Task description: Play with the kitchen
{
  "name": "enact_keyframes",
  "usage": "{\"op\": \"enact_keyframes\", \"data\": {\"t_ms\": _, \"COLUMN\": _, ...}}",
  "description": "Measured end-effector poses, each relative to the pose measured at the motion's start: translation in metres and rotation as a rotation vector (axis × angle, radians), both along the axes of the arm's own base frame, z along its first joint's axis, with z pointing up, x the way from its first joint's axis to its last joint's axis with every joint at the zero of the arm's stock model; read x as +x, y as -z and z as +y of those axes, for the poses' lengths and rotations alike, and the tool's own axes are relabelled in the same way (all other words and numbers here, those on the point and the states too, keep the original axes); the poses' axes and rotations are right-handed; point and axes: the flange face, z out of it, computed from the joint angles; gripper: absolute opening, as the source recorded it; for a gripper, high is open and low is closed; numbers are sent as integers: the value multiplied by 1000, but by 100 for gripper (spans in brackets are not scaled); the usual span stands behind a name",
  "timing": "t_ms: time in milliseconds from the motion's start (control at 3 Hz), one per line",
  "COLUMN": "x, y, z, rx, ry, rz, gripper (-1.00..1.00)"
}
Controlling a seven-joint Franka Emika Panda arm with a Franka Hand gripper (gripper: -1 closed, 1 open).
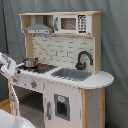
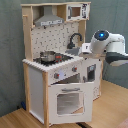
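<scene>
While arm (image 2: 107,44) hides kitchen (image 2: 55,75) counter's far end, hand open and empty, in sight.

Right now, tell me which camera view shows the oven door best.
The second exterior view. There the oven door, with its handle and window, faces the camera on the kitchen front, nothing blocking it. The first exterior view looks at the sink side, so the oven front sits at its left edge, seen nearly edge-on.
</scene>
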Motion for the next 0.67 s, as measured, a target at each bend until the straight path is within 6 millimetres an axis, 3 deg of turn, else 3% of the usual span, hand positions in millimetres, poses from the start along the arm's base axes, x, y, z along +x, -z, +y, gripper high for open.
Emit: {"op": "enact_keyframes", "data": {"t_ms": 667, "x": 32, "y": 26, "z": -14, "rx": 48, "ry": -73, "rz": 235, "gripper": 100}}
